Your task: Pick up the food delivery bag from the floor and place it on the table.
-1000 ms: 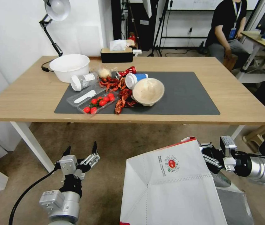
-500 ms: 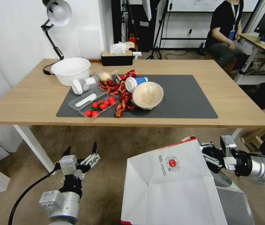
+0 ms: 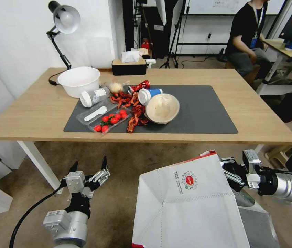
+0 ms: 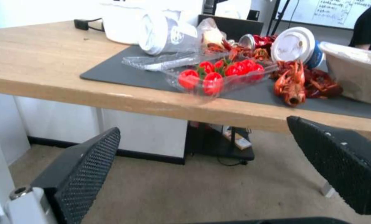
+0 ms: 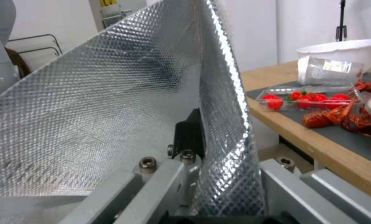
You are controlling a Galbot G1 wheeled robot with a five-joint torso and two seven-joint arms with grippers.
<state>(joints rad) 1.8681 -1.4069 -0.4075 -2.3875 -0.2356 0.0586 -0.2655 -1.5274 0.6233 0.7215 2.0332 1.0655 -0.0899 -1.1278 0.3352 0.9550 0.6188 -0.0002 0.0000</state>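
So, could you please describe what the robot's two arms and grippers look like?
Both arms have silver cylindrical wrist segments with black joints. The left gripper has a silver-grey block body, silver linkages and two pointed black fingers with dimpled textured pads; a black cable loops from its wrist. The right gripper is the same black and silver build, with a small grey box-shaped module and a black cable at its wrist.

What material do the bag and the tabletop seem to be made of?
The food delivery bag looks like matte white paper with crisp folded creases; its lining looks like shiny embossed foil. The table shows light wood grain, perhaps laminate.
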